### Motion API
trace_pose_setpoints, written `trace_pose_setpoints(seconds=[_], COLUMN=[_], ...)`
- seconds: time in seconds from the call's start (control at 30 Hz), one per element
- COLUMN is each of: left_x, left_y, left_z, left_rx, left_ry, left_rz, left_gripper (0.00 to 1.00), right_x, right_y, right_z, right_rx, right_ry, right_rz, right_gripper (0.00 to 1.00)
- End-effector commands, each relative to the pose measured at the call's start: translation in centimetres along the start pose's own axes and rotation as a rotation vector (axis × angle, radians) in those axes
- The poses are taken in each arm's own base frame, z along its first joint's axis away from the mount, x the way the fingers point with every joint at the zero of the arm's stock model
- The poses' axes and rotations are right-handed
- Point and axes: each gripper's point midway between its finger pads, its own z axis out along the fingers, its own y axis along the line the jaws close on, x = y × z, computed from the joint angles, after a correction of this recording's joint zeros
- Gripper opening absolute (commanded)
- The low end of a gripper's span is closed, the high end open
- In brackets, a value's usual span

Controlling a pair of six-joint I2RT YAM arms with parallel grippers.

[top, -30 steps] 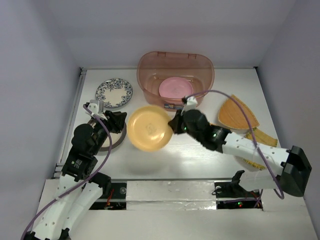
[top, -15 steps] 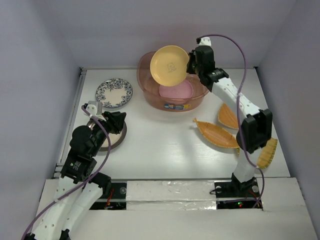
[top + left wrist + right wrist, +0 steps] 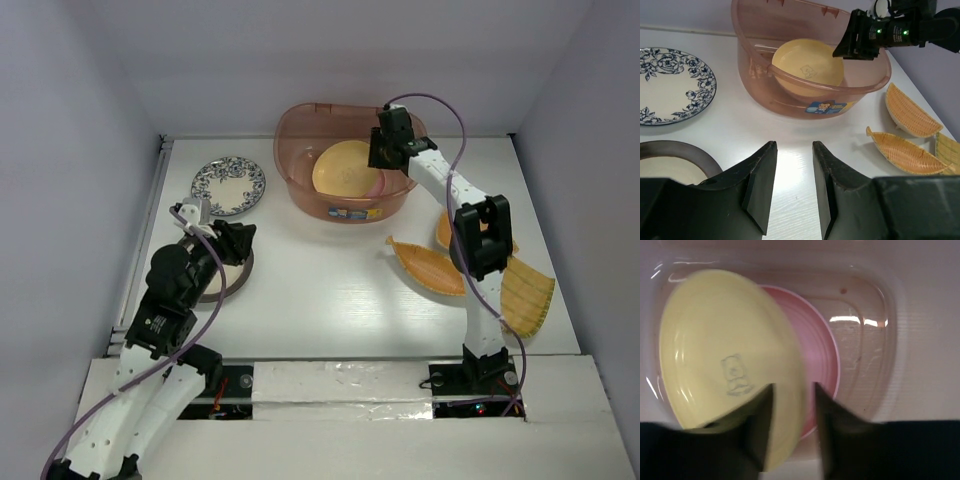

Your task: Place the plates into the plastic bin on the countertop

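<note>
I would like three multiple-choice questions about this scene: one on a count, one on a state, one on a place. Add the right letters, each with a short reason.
1. How many orange ribbed plates lie on the counter?
A one
B three
C five

2. The left gripper is:
A open and empty
B shut on an orange plate
C shut on nothing

3. The yellow plate lies:
A on the counter
B in the bin, on the pink plate
C in the left gripper

Answers:
1 B, the overhead view shows three right of the bin.
2 A, its wrist view shows a bare gap between the jaws.
3 B, the right wrist view shows yellow overlapping pink inside the bin.
</note>
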Motion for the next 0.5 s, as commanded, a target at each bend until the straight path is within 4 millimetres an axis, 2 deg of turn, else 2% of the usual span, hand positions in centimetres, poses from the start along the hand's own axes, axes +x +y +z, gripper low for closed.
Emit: trace_pose_setpoints(seconds=[0.0,0.07,0.1,0.13,0.2,0.23,0.27,0.3,0.33,0.37,0.4,0.47], left_x=[-2.4,-2.0,-2.0,-1.7,-1.3,-0.8,-0.6,-0.3,-0.1,0.7,1.1,2.2], left_y=[-0.7,-0.1,0.1,0.1,0.2,-0.1,-0.3,-0.1,-0.2,-0.1,-0.1,0.0], left_z=[0.2,0.7,0.9,1.1,1.7,2.1,2.3,2.5,2.8,3.3,3.6,4.4], left_rx=[0.015,-0.012,-0.02,-0.02,-0.013,0.008,0.02,0.018,0.022,0.023,0.023,0.025], left_ry=[-0.058,-0.039,-0.037,-0.026,-0.005,0.015,0.028,0.038,0.052,0.086,0.103,0.149], left_rz=[-0.01,-0.021,-0.027,-0.032,-0.046,-0.053,-0.055,-0.059,-0.06,-0.066,-0.074,-0.095], left_gripper=[0.32,0.31,0.3,0.28,0.25,0.24,0.24,0.2,0.15,0.1,0.0,0.0], right_x=[-4.8,-5.8,-6.3,-7.6,-8.1,-8.9,-10.6,-9.1,-9.0,-11.1,-8.0,-7.5], right_y=[1.5,2.0,2.2,2.4,3.0,3.4,4.0,3.8,3.9,4.7,4.2,4.7], right_z=[-2.3,-3.5,-4.1,-5.9,-7.5,-9.9,-12.0,-12.3,-13.5,-18.2,-17.8,-21.2], right_rx=[-0.056,-0.087,-0.099,-0.118,-0.17,-0.22,-0.259,-0.274,-0.302,-0.396,-0.406,-0.497], right_ry=[-0.111,-0.133,-0.143,-0.178,-0.213,-0.255,-0.305,-0.284,-0.297,-0.398,-0.351,-0.427], right_rz=[0.041,0.046,0.044,0.049,0.053,0.056,0.063,0.07,0.078,0.088,0.104,0.116], right_gripper=[0.55,0.68,0.69,0.69,0.69,0.66,0.61,0.54,0.41,0.09,0.0,0.0])
